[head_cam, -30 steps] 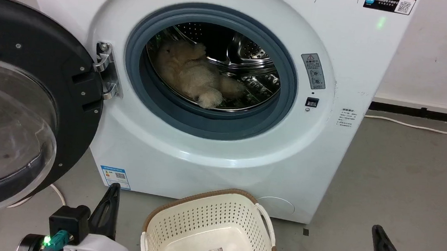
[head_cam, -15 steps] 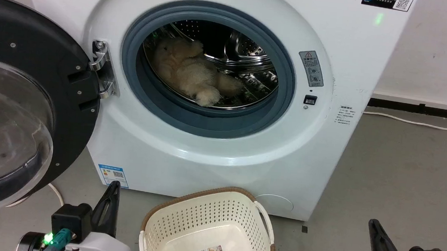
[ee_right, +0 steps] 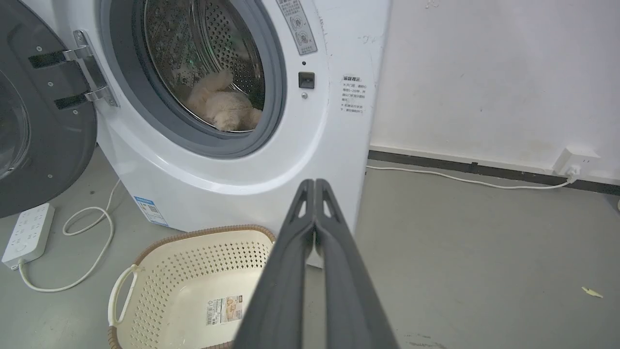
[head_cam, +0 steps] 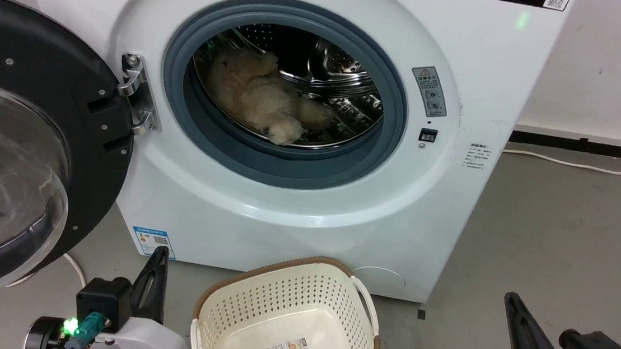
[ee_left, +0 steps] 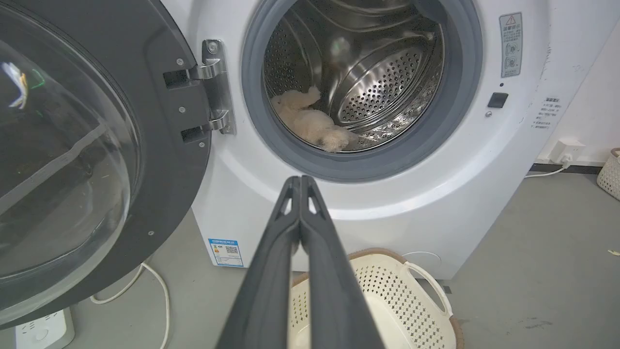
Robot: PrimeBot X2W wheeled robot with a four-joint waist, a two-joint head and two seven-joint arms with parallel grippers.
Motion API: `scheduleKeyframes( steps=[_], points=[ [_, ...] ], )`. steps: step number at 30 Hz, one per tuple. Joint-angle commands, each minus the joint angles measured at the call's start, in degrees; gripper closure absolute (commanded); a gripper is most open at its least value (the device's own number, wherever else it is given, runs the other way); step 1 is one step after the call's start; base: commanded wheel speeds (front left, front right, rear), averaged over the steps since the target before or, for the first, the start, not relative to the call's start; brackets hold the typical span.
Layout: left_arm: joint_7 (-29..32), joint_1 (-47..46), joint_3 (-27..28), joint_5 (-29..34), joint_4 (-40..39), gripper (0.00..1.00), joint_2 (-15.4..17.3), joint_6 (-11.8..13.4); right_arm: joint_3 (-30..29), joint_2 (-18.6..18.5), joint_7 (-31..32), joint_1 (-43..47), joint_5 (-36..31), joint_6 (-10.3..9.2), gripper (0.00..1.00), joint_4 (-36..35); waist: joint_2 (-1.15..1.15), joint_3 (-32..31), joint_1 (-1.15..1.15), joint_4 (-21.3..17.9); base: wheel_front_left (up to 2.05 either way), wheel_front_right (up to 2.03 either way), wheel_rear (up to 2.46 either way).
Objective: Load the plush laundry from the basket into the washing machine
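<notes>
Since only the head view has shifted over the last second, nothing else is logged as moved: plush laundry (head_cam: 261, 100) is lodged in the washing machine (head_cam: 284, 223) drum (head_cam: 346, 82), basket (head_cam: 288, 302) is left empty, left hand (ee_left: 300, 182) and right hand (ee_right: 315, 184) are each shut, so loading is judged done.

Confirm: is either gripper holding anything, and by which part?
Nothing is held. The left gripper and right gripper are shut, empty; the plush laundry lies inside the washing machine.
</notes>
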Motion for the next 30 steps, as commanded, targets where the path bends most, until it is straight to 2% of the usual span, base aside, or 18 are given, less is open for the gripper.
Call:
scheduleKeyframes(
  steps=[1,30],
  points=[
    [0.1,-0.7,0.7,0.9,-0.1,1.0,-0.4,-0.4,0.2,-0.1,0.2,-1.1,-0.7,0.03,1.0,0.2,0.0,0.1,0.0,0.0,0.0,0.0,0.0],
    [1.8,-1.3,5.2,8.3,-0.1,1.0,-4.9,-2.9,1.4,-0.1,1.3,-4.9,-3.4,0.04,1.0,1.1,0.0,1.2,0.0,-1.1,0.0,0.0,0.0]
  ],
)
